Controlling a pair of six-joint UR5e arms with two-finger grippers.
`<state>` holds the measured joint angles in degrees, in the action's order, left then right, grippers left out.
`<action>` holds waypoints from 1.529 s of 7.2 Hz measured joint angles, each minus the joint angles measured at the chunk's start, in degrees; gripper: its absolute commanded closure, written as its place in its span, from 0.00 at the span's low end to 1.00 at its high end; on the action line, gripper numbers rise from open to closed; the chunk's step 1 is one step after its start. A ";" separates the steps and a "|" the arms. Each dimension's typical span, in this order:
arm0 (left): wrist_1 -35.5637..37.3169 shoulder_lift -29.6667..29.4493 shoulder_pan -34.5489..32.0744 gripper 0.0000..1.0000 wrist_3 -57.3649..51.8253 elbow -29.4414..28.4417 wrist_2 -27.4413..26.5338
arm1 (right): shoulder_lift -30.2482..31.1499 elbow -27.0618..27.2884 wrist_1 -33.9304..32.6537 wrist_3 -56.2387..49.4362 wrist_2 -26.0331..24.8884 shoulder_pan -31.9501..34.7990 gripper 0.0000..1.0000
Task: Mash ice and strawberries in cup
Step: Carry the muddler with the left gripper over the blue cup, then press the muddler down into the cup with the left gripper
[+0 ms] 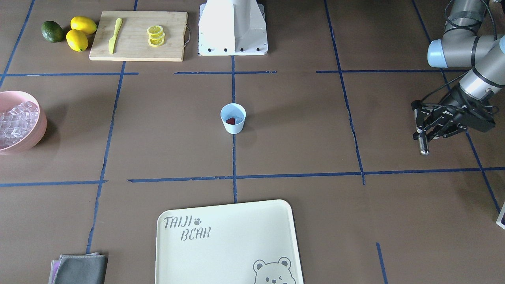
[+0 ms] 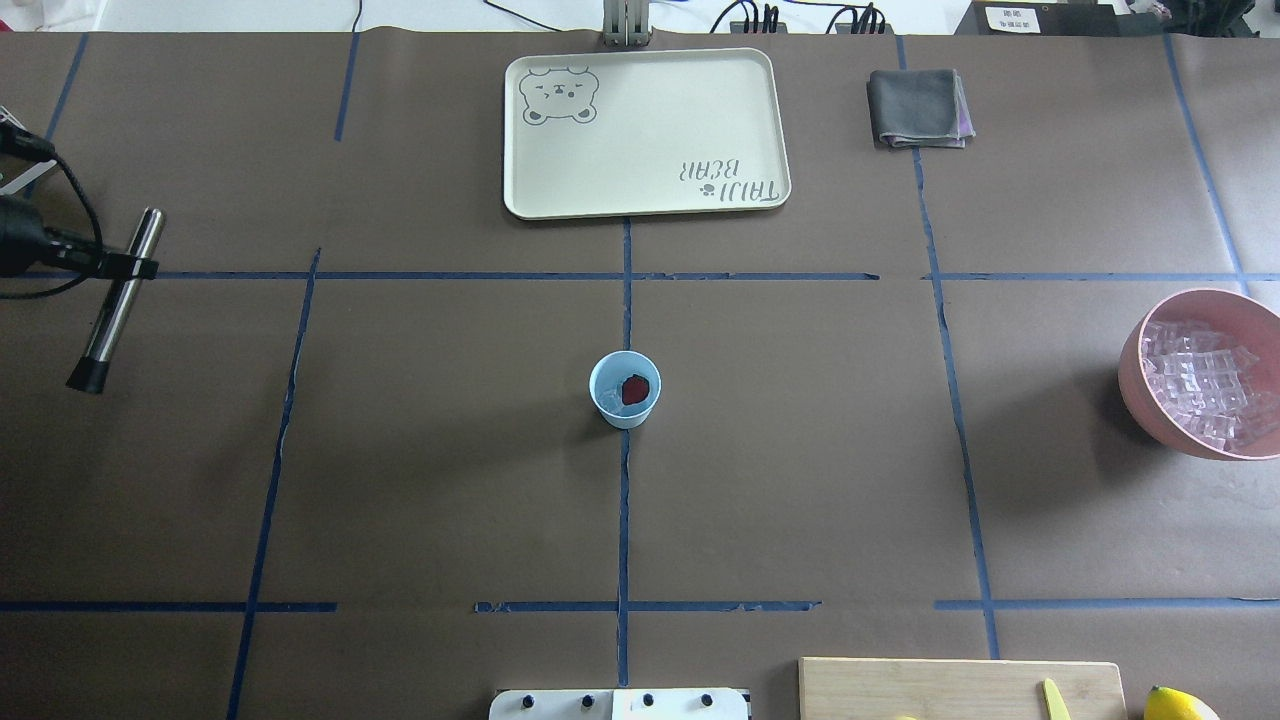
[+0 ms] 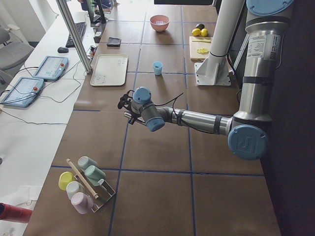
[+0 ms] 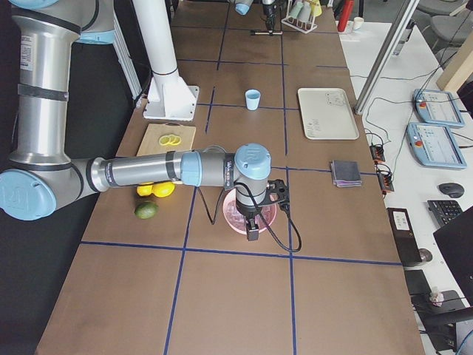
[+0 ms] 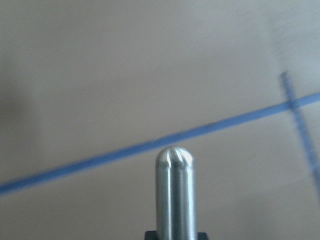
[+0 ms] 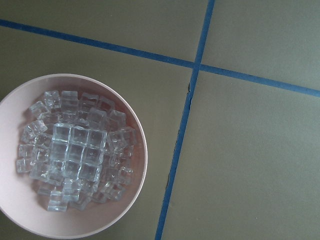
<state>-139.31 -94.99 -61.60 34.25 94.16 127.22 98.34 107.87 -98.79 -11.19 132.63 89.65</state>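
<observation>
As the cup (image 2: 625,390) stands centrally, your left gripper (image 2: 125,267) pinches a metal rod (image 2: 105,335), likely for mashing; your right gripper (image 4: 252,234) is spread wide.

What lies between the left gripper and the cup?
Only bare table crossed by one blue tape line lies between the left gripper, holding a metal rod, and the cup, as the overhead view shows.
</observation>
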 measured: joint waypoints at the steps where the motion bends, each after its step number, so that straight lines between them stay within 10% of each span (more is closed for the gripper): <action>1: -1.26 -3.22 0.40 0.99 0.24 2.73 1.06 | 0.01 -0.04 0.00 -0.03 0.00 0.00 0.01; 6: -12.83 -20.47 13.22 1.00 14.57 7.72 -5.63 | 0.01 -0.14 0.00 -0.07 0.00 0.00 0.01; 11: -32.12 -25.66 34.69 1.00 -1.57 0.82 -39.67 | 0.01 -0.23 0.00 -0.06 0.00 0.00 0.01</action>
<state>-171.43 -120.66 -26.91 32.68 94.98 87.55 98.35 107.64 -98.79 -11.25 132.63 89.65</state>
